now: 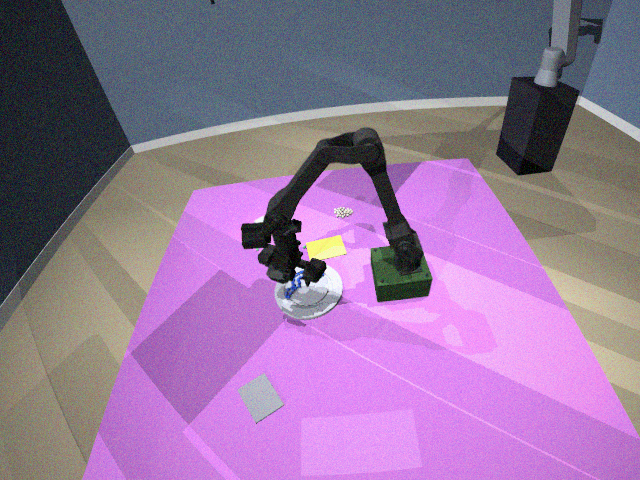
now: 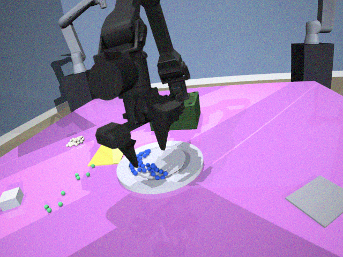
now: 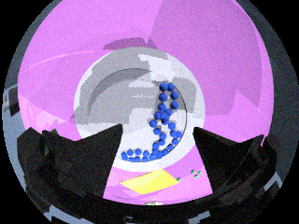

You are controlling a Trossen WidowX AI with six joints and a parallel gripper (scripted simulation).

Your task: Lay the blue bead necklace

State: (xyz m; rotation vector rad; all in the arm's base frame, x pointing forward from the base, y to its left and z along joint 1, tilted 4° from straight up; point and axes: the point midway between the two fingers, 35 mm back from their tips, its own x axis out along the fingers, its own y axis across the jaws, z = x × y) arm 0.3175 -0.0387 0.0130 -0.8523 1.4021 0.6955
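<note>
The round white bead board (image 1: 323, 302) (image 2: 182, 169) (image 3: 97, 96) lies on the pink table. The blue bead necklace (image 1: 293, 287) (image 2: 148, 167) (image 3: 163, 121) lies bunched in a loose curl on the board's left part, partly over the groove. My gripper (image 1: 298, 274) (image 2: 148, 156) (image 3: 160, 130) is open and empty. It points down over the board, its two fingertips just above the surface on either side of the necklace. One fingertip stands at the beads' left end; I cannot tell if it touches them.
A yellow card (image 1: 325, 246) (image 2: 106, 156) (image 3: 149, 182) lies just behind the board. White beads (image 1: 343, 211) (image 2: 74, 141), loose green beads (image 2: 62, 193), a white cube (image 2: 10, 197), a grey tile (image 1: 260, 397) (image 2: 318, 199) and the arm's green base (image 1: 400, 281) (image 2: 191, 114) lie around it.
</note>
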